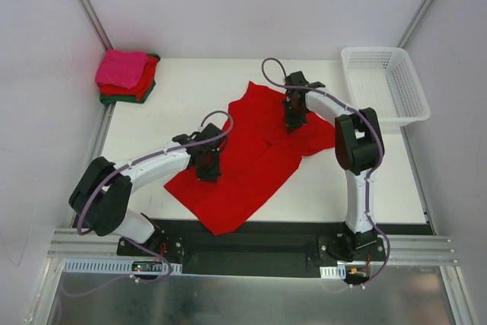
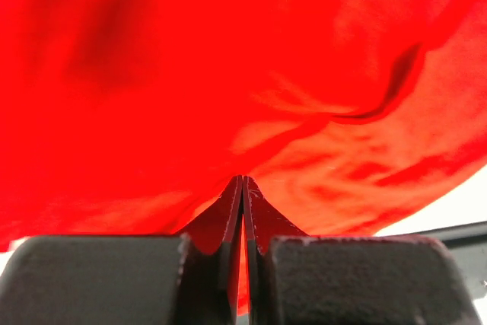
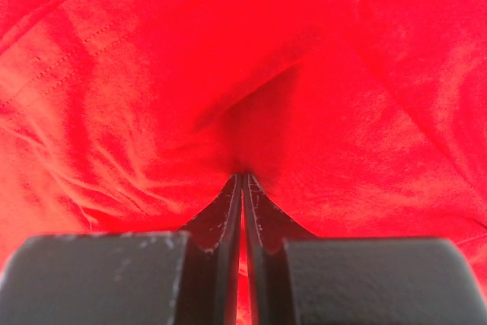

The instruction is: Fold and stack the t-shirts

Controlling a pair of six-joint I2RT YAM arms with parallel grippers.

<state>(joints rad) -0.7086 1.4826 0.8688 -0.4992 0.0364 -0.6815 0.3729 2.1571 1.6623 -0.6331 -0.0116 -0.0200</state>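
A bright red t-shirt (image 1: 251, 161) lies spread and rumpled across the middle of the white table (image 1: 190, 89). My left gripper (image 1: 207, 173) moves just above its left part. In the left wrist view the jaws are shut at the tips (image 2: 243, 180), and the red cloth (image 2: 228, 74) lies below them. My right gripper (image 1: 293, 121) is on the shirt's far right part, also shut (image 3: 243, 176), with a fold of cloth (image 3: 251, 112) drawn into the tips. At the table's back left corner, folded t-shirts are stacked: hot pink (image 1: 122, 68) on top, red under it, dark green (image 1: 143, 95) at the bottom.
A white lattice basket (image 1: 373, 49) stands at the back right corner, with nothing visible in it. Metal frame posts and pale walls close in the table on three sides. The arms' bases sit on a black strip (image 1: 259, 237) at the near edge.
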